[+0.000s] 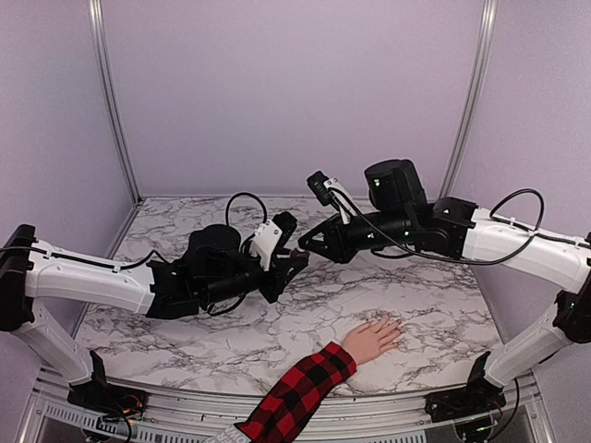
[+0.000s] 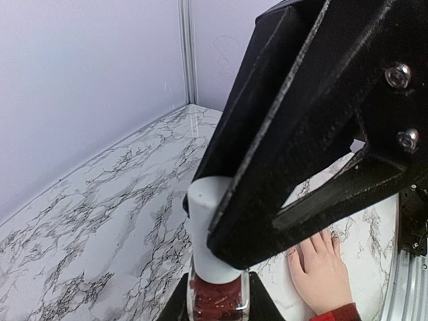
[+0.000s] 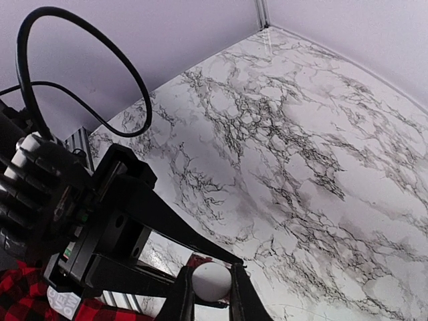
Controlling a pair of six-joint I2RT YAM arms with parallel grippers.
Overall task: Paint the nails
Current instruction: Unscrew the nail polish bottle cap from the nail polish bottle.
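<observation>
A pale hand [image 1: 372, 339] in a red-and-black plaid sleeve [image 1: 297, 394] lies flat on the marble table, front centre. Its nails [image 2: 292, 253] are tiny, and some look smudged dark. My left gripper [image 1: 295, 264] is shut on the dark-red polish bottle [image 2: 217, 299] and holds it above the table, behind and left of the hand. My right gripper [image 1: 307, 247] meets it from the right and is shut on the bottle's white cap [image 2: 208, 227]. The cap also shows in the right wrist view [image 3: 212, 282], between my fingers [image 3: 184, 302]. The brush is hidden.
The marble table [image 1: 406, 286] has lilac walls at the back and sides, with metal corner posts [image 1: 113, 101]. A black cable [image 3: 80, 40] loops off the left arm. The table's metal front rail [image 1: 369, 426] runs below the sleeve.
</observation>
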